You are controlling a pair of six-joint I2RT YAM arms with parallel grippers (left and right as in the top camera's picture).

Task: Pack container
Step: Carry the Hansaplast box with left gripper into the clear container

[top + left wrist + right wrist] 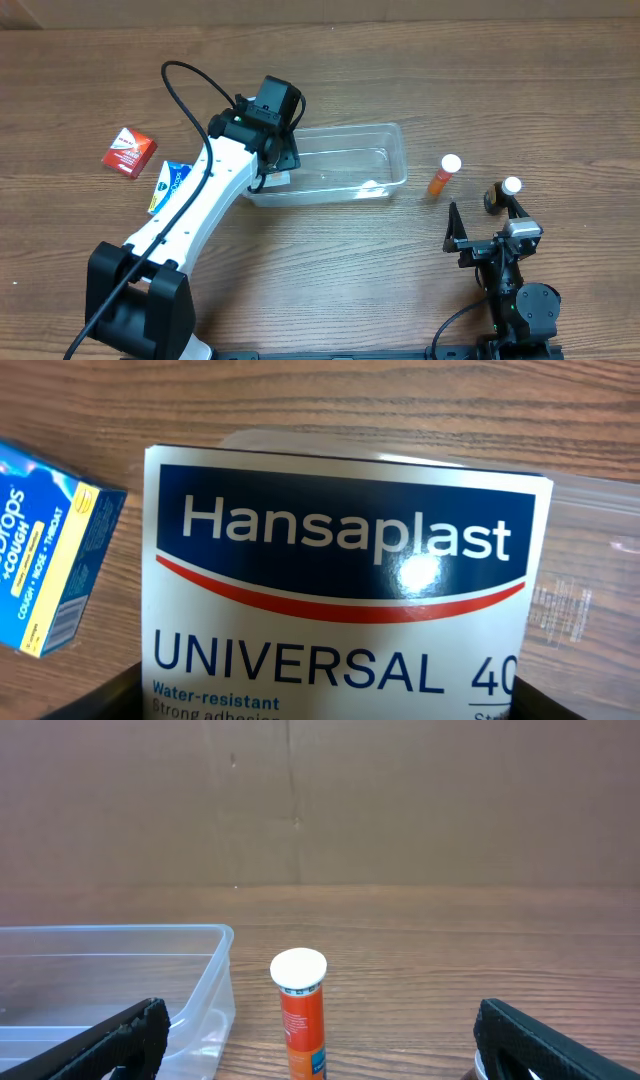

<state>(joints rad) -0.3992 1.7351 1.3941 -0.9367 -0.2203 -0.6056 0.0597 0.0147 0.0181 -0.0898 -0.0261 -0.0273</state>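
The clear plastic container point(385, 155) lies in the middle of the table. It also shows in the right wrist view point(205, 980) and behind the box in the left wrist view point(590, 550). My left gripper point(272, 165) is shut on a white and blue Hansaplast plaster box point(340, 590) and holds it over the container's left end. My right gripper point(485, 215) is open and empty, raised at the front right. An orange tube with a white cap point(445, 175) stands upright between its fingers' line of sight point(300, 1010), to the right of the container.
A blue and yellow cough-drop box point(168, 185) point(45, 560) lies left of the container. A red box point(129, 152) lies further left. A dark bottle with a white cap point(505, 190) stands near my right gripper.
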